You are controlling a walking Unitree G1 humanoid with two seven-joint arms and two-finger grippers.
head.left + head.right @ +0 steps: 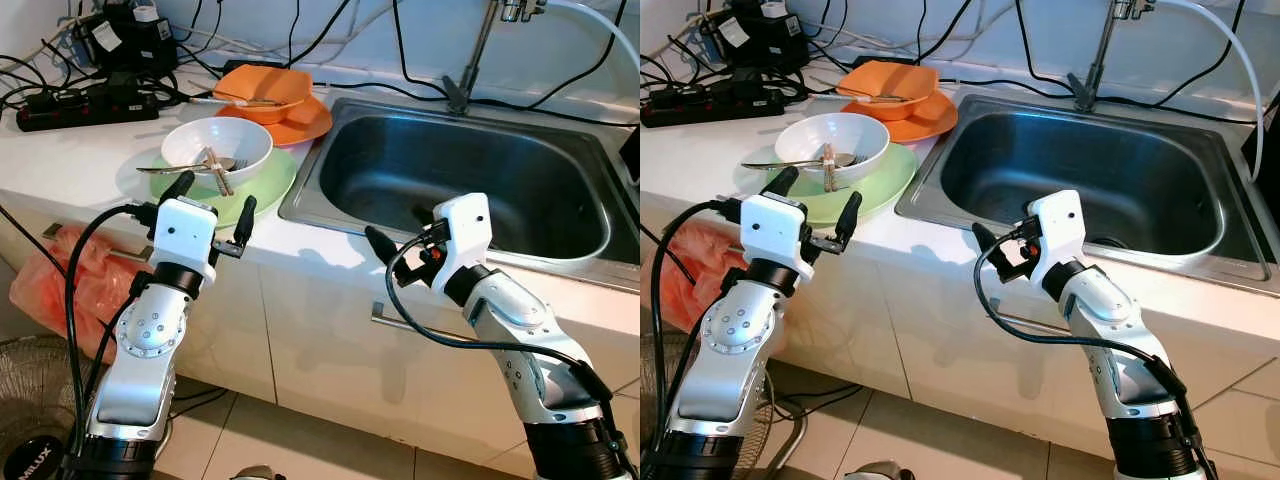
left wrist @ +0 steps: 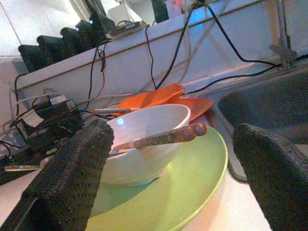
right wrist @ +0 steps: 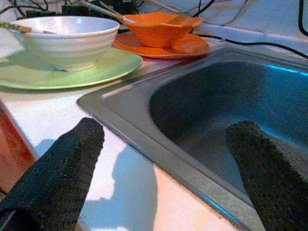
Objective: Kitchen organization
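Jaws apart: counter edge (image 1: pixel 300 262), sink rim (image 1: pixel 300 195).

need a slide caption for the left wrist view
Open left gripper faces a white ceramic bowl holding a wooden-handled utensil, set on a round light-green plate.

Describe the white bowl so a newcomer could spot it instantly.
Left of the steel sink, two stacks of dishes sit on the white counter. The white bowl sits on the green plate, the nearer stack. It holds a wooden-handled utensil.
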